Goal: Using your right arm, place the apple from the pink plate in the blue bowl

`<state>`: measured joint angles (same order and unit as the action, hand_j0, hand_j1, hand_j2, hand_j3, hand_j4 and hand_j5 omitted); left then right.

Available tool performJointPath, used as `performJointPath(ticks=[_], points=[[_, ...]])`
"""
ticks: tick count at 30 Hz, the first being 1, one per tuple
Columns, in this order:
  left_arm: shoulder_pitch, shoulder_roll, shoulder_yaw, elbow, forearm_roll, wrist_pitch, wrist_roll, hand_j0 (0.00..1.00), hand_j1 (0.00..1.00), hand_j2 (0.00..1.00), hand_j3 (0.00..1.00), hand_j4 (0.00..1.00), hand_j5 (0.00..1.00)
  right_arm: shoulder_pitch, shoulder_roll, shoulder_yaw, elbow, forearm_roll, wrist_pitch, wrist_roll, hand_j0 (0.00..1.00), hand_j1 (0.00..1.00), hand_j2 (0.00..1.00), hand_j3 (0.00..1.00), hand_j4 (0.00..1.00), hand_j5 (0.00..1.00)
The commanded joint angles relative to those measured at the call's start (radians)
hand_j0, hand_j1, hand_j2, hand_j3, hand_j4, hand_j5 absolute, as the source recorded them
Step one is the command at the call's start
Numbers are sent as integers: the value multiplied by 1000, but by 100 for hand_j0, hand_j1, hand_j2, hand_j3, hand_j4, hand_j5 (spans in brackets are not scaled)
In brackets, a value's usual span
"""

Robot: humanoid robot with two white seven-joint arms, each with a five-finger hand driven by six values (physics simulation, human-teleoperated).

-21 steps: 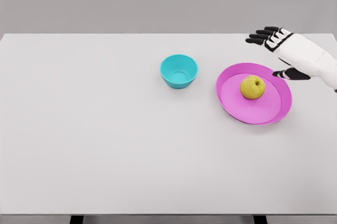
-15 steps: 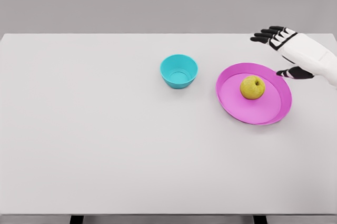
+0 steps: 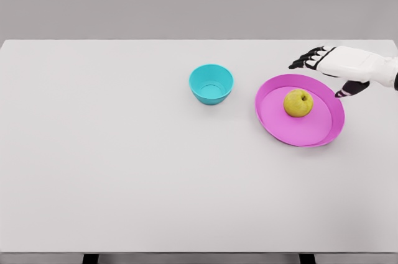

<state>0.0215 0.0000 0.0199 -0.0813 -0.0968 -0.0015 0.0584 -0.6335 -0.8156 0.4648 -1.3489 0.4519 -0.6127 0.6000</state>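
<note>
Single head view only, no second view to overlap. Camera sits high at the near edge of the bench (image 3: 124, 171), pitched down and facing the far edge; grey wall beyond. Wide framing: the whole benchtop fits, both side edges visible. Right hand (image 3: 336, 68) enters from right edge.

No readable text or markings anywhere

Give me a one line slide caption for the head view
Open right hand hovers beside the pink plate holding a yellow-green apple, blue bowl waiting nearby.
</note>
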Motion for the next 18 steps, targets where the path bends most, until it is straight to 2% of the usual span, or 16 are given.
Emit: performJointPath(ticks=[1,8,11,15,18], points=[[0,0,0,0,0,0,0,100,100,100,100,100,100,-2,26,60,34,-2,2,11,100,100,100,100,100,100],[0,0,0,0,0,0,0,100,100,100,100,100,100,-14,27,69,47,7,2,11,100,100,100,100,100,100],[0,0,0,0,0,0,0,100,100,100,100,100,100,-38,42,112,76,8,2,11,100,100,100,100,100,100],[0,0,0,0,0,0,0,100,100,100,100,100,100,-43,46,121,86,10,2,11,100,100,100,100,100,100],[0,0,0,0,0,0,0,100,100,100,100,100,100,-64,62,150,125,21,2,11,100,100,100,100,100,100]])
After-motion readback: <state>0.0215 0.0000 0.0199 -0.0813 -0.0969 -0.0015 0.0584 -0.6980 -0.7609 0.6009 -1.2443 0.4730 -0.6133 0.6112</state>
